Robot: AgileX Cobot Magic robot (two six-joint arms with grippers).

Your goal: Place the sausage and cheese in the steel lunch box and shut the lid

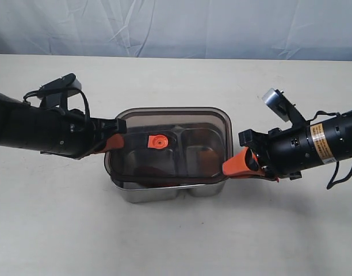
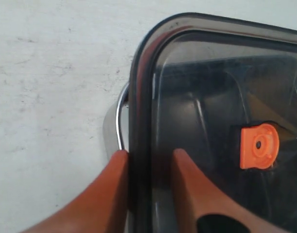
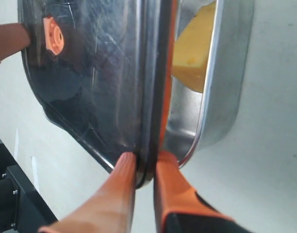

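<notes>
The dark translucent lid (image 1: 187, 123) with its orange valve (image 1: 157, 141) hangs just over the steel lunch box (image 1: 159, 193), shifted a little toward the far side. My left gripper (image 1: 115, 141) is shut on the lid's left edge, and my right gripper (image 1: 236, 163) is shut on its right edge. In the left wrist view the left gripper (image 2: 147, 158) clamps the lid (image 2: 206, 87) beside the box rim (image 2: 120, 121). In the right wrist view the right gripper (image 3: 144, 162) pinches the lid (image 3: 100, 73); the cheese (image 3: 192, 48) lies in the box (image 3: 226, 73). A reddish shape, likely the sausage (image 1: 148, 170), shows through the lid.
A pale tabletop (image 1: 176, 241) surrounds the box on all sides. A wrinkled white backdrop (image 1: 176, 26) runs along the table's far edge. Both black arms reach in from the left and right sides at the box's level.
</notes>
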